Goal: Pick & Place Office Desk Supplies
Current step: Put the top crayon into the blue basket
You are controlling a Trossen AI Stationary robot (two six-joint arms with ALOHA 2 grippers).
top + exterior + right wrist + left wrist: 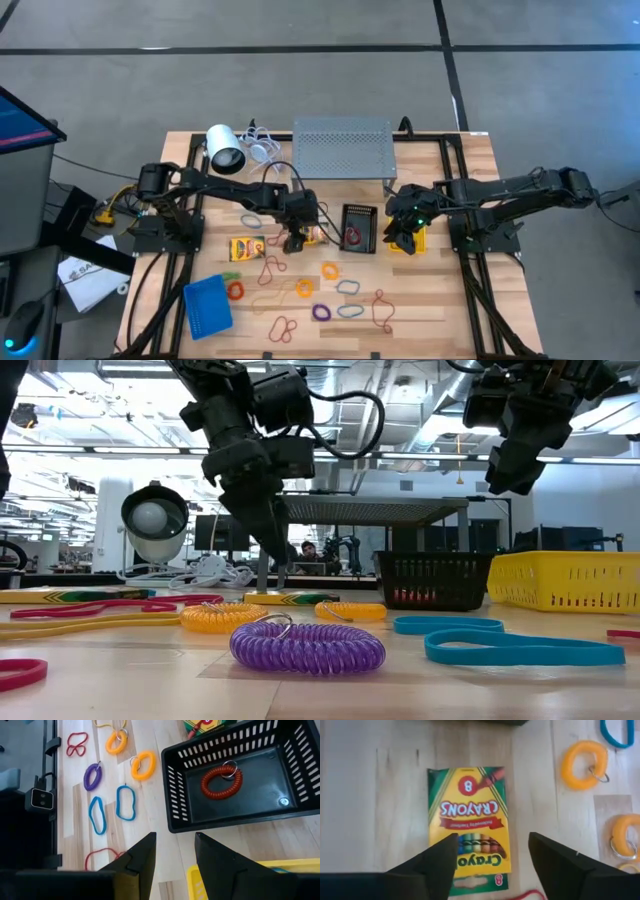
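A yellow and green crayon box (pixel 470 827) lies flat on the wooden table, just left of the black bin (pixel 347 212). My left gripper (pixel 492 852) hangs open a little above the box's one end, fingers slanting down, clear of it in the low view (pixel 280 550). A second crayon box (pixel 245 247) lies further left. My right gripper (pixel 175 852) stands open and empty above the yellow bin (pixel 560 580), beside the black bin (pixel 172 775), which holds a red coil loop (pixel 221 781). Several coloured loops lie on the near half, among them a purple loop (pixel 307 645) and an orange loop (pixel 584 764).
A blue bin (pixel 208 305) sits at the near left. At the far edge stand a grey perforated metal stand (pixel 343 148) and a white cylinder with a cable (pixel 226 150). Thin red, orange and pale blue bands (pixel 126 802) are scattered between the bins and the near edge.
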